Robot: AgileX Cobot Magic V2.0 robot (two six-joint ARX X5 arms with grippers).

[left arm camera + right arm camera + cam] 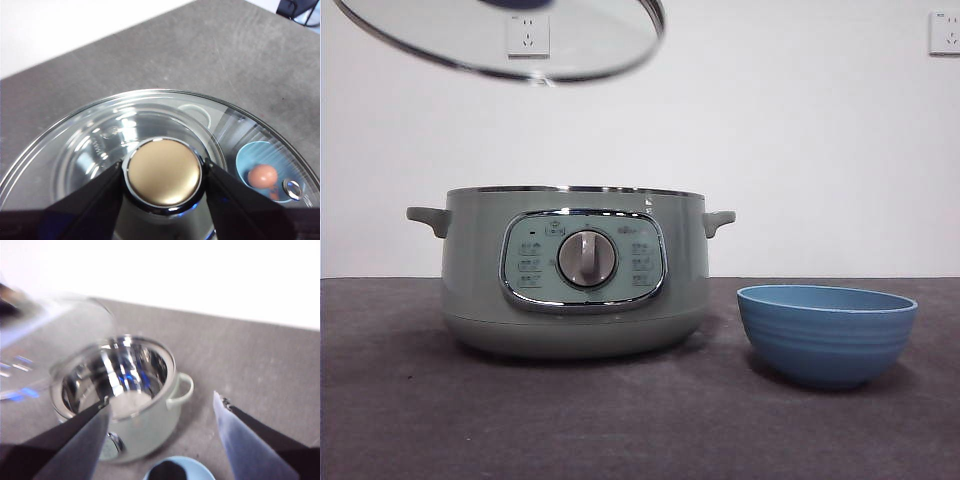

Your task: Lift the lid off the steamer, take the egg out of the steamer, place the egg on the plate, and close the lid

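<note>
My left gripper (162, 169) is shut on the round knob (162, 172) of the glass lid (500, 40). The lid hangs tilted, high above the left of the steamer (470, 280). The steamer stands open, and its shiny inner pot (120, 375) looks empty in the right wrist view. Through the lid glass (90, 150) the egg (262, 176) shows lying inside the blue plate (246, 156). In the front view the plate (825, 335) stands right of the steamer and its wall hides the egg. My right gripper (161, 399) is open, holds nothing, and hovers high over the steamer and plate (195, 467).
The grey table (640, 430) carries only the steamer and the plate. A white wall (800, 130) with power sockets (527, 35) stands behind them. The steamer's side handle (181, 390) points toward the plate side.
</note>
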